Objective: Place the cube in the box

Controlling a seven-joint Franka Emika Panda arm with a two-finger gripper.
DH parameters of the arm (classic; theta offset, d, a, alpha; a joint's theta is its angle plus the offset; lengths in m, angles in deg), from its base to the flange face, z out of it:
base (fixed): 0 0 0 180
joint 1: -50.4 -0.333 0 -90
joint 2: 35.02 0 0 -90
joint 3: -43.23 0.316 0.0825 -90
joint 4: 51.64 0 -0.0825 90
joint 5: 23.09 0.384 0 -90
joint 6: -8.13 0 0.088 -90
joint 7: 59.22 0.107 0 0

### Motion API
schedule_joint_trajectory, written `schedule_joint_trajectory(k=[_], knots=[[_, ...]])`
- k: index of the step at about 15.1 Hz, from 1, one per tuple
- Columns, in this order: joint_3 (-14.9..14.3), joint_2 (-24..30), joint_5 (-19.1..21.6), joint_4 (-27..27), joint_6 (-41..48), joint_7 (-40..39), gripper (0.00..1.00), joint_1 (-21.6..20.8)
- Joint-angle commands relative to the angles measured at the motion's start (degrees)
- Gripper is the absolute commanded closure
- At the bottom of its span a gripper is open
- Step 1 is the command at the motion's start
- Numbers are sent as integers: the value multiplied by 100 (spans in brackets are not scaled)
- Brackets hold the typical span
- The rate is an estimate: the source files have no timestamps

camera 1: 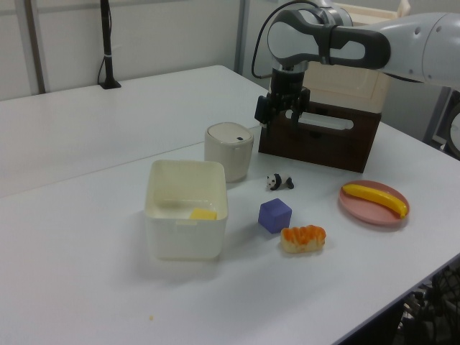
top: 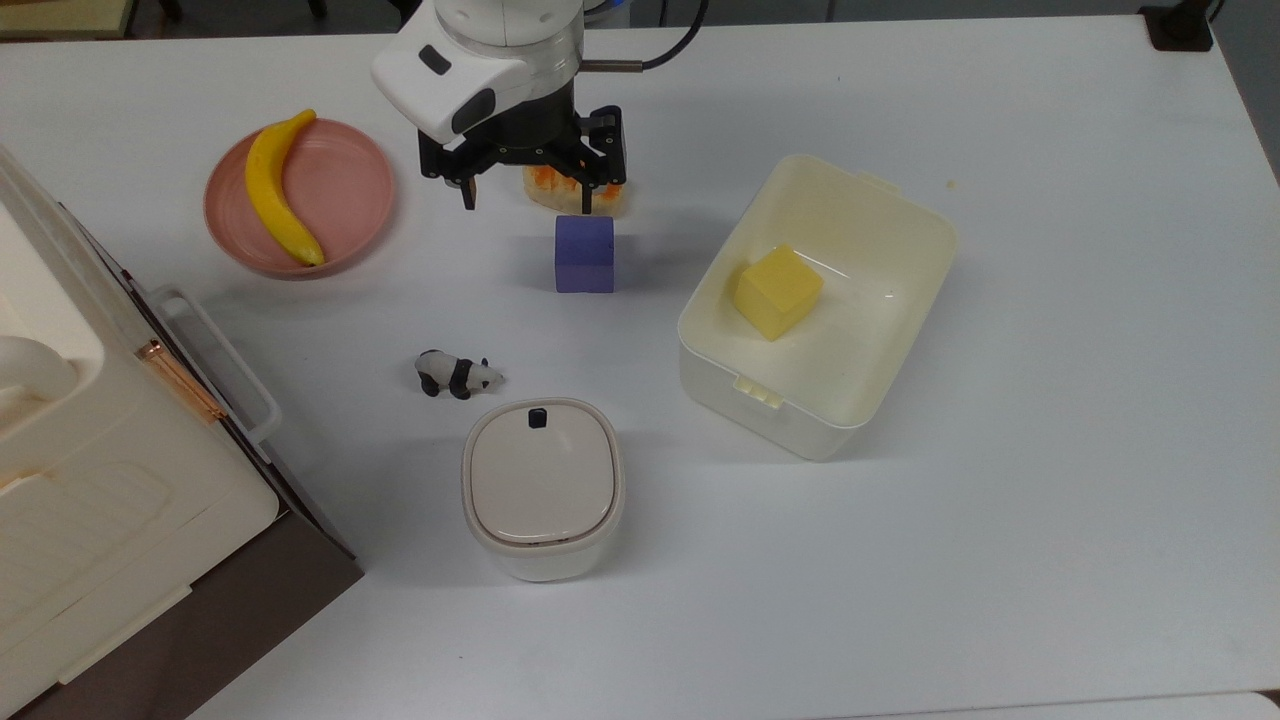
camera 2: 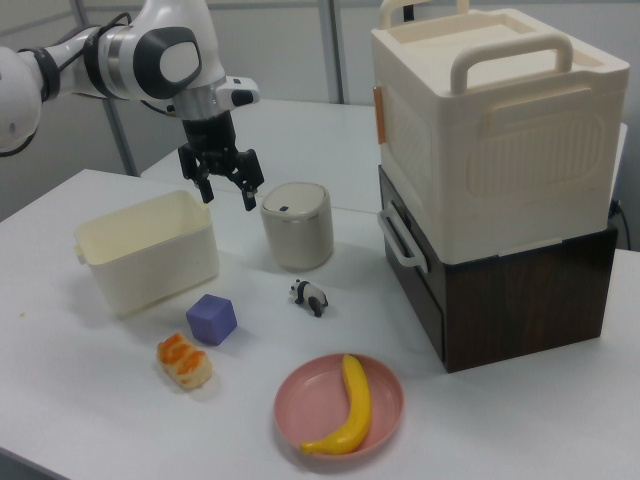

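A purple cube [top: 584,255] [camera 1: 275,215] [camera 2: 211,319] stands on the white table, apart from the box. The box [top: 870,190] [camera 1: 183,237] [camera 2: 150,255] is an open cream-white tub on the top view's right. A yellow cube [top: 778,291] [camera 1: 203,214] lies inside it. My gripper [top: 535,195] [camera 1: 280,115] [camera 2: 228,192] hangs open, well above the table, with nothing between its fingers. In the top view it sits just beyond the purple cube, over the sushi toy.
An orange-and-white sushi toy [top: 575,192] [camera 2: 183,362] lies beside the purple cube. A toy panda [top: 457,375] and a lidded cream canister [top: 542,485] sit nearer the front. A pink plate [top: 350,190] holds a banana [top: 278,190]. Stacked storage cases [top: 100,450] fill the top view's left edge.
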Motion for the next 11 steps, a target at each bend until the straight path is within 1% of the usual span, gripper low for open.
schedule_joint_trajectory(k=[1,5,9,11], knots=[[-23,88,71,120,169,57,0,-35],[-22,87,89,137,213,21,0,-61],[-14,96,124,181,266,-277,0,-35],[-14,113,142,357,257,-454,0,-43]])
